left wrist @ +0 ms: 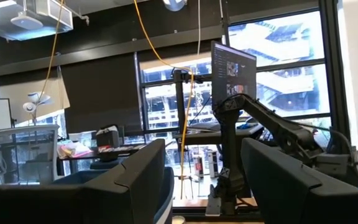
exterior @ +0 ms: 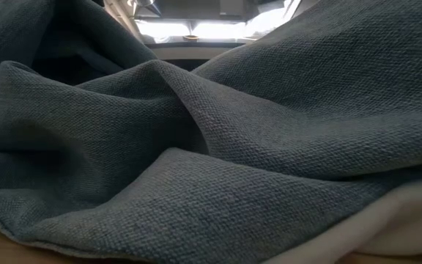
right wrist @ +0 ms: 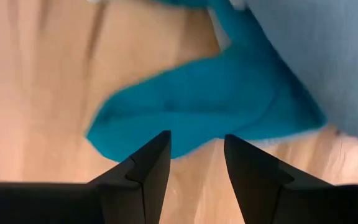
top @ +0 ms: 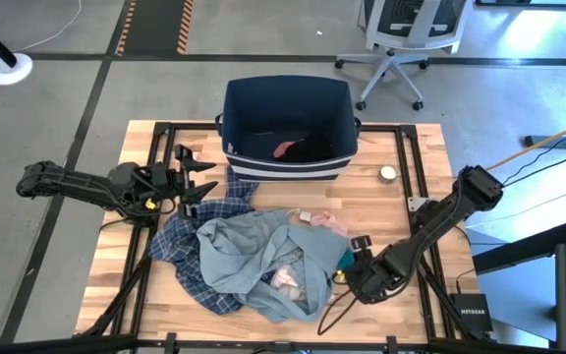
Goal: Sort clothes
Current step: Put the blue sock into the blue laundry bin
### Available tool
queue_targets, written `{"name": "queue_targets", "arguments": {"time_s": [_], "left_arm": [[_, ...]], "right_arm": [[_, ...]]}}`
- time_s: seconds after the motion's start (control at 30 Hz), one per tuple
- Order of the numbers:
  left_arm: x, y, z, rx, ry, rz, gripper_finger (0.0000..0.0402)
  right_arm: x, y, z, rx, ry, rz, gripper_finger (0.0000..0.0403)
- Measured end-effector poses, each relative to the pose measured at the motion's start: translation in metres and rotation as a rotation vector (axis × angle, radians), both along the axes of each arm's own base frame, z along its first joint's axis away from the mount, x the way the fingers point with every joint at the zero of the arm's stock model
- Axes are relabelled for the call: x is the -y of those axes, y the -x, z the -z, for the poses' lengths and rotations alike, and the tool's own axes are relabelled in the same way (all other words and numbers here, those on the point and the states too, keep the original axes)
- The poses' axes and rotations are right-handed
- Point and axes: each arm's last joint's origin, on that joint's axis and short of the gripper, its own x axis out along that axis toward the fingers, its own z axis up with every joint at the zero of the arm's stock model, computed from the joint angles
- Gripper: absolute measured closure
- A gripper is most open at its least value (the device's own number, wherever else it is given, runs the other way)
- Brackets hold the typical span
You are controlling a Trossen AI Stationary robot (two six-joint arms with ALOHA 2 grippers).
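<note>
Teal soft cloth [right wrist: 210,106] lies just ahead of your right gripper [right wrist: 194,163], fingers parted and holding nothing, beside the grey-blue garment heap [top: 263,261] on the wooden table [top: 401,211]. Lower squarely, then pinch one layer only. Your left gripper [top: 193,177] waits wide open near the navy fabric bin [top: 288,128].

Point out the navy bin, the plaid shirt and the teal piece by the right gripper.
navy bin [top: 287,165]: high view, its striped front wall.
plaid shirt [top: 179,248]: high view, its left edge on the table.
teal piece [right wrist: 210,106]: right wrist view, middle of the cloth.
</note>
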Motion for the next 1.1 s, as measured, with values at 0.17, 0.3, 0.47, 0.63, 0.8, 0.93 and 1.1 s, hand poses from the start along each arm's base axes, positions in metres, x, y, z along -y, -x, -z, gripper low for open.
{"name": "queue_targets", "arguments": {"time_s": [0.17, 0.3, 0.47, 0.63, 0.8, 0.93, 1.1], "left_arm": [[0.000, 0.000, 0.000, -0.003, -0.010, -0.003, 0.0194], [0.000, 0.000, 0.000, -0.003, -0.010, -0.004, 0.0194], [0.000, 0.000, 0.000, -0.002, -0.005, -0.002, 0.0194], [0.000, 0.000, 0.001, -0.005, 0.006, 0.004, 0.0194], [0.000, 0.000, 0.001, -0.005, 0.008, 0.004, 0.0194], [0.000, 0.000, 0.001, -0.005, 0.007, 0.004, 0.0194], [0.000, 0.000, 0.001, -0.005, 0.007, 0.004, 0.0194]], "right_arm": [[0.007, 0.003, 0.012, -0.012, 0.003, 0.065, 0.0235], [0.013, 0.001, 0.016, -0.014, 0.002, 0.106, 0.0235], [0.017, -0.006, 0.016, 0.008, -0.038, 0.124, 0.0235], [0.019, -0.012, 0.013, 0.005, -0.107, 0.091, 0.0235], [0.020, -0.013, 0.013, 0.019, -0.089, 0.075, 0.0235], [0.020, -0.012, 0.014, 0.019, -0.071, 0.082, 0.0235], [0.021, -0.012, 0.021, 0.031, -0.018, 0.087, 0.0235]]}}
